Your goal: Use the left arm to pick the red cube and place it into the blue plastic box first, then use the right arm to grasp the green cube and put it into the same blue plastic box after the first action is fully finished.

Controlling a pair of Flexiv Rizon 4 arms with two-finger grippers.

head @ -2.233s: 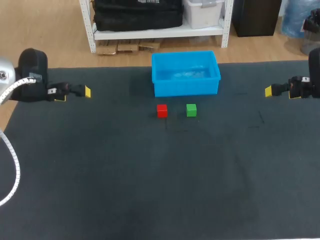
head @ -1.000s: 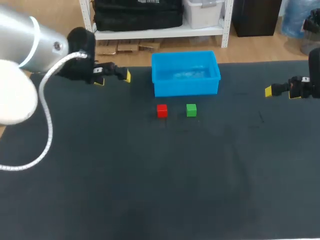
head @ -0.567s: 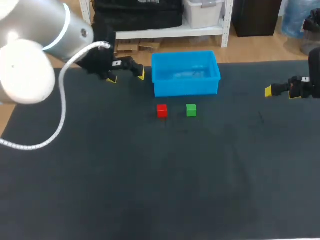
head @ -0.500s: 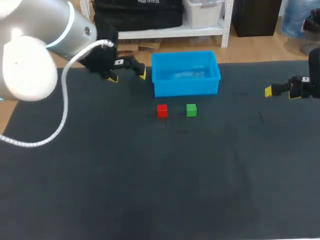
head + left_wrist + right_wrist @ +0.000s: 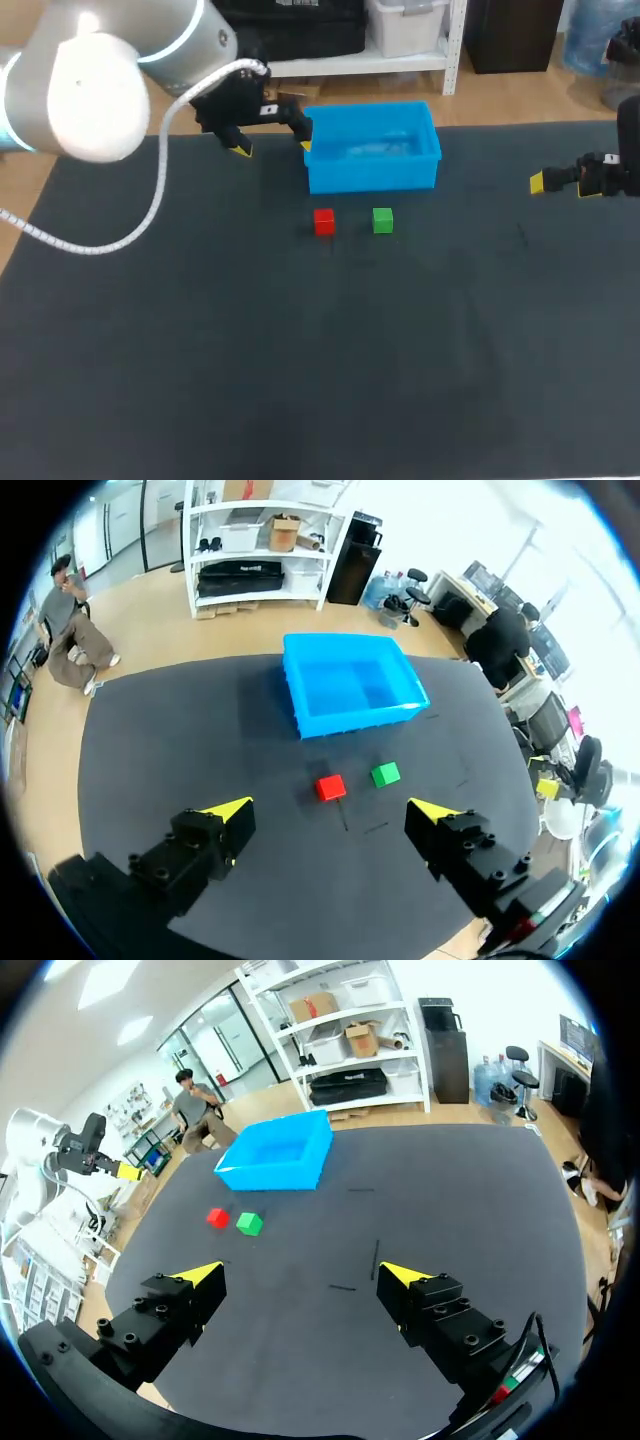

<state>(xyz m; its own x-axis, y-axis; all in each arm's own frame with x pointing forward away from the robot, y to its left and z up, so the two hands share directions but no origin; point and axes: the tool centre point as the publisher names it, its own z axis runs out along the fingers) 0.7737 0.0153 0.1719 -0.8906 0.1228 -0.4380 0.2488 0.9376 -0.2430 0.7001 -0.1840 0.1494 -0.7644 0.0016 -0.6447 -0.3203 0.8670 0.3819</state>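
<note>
Step one, approach. Left gripper (image 5: 275,148): fingers apart, empty, beside blue plastic box (image 5: 370,108). Red cube (image 5: 324,221): on table (image 5: 200,350) before box, green cube (image 5: 382,220) just beside. Next, likely: lower over red cube, straddle, close

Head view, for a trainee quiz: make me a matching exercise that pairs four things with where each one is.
Things
1. red cube
2. green cube
3. left gripper
4. right gripper

Places
a. near the right edge of the table
b. in front of the blue plastic box, the right-hand one of a pair
c. by the box's left side
d. in front of the box, the left-hand one of a pair

Pairs: 1-d; 2-b; 3-c; 4-a
</note>
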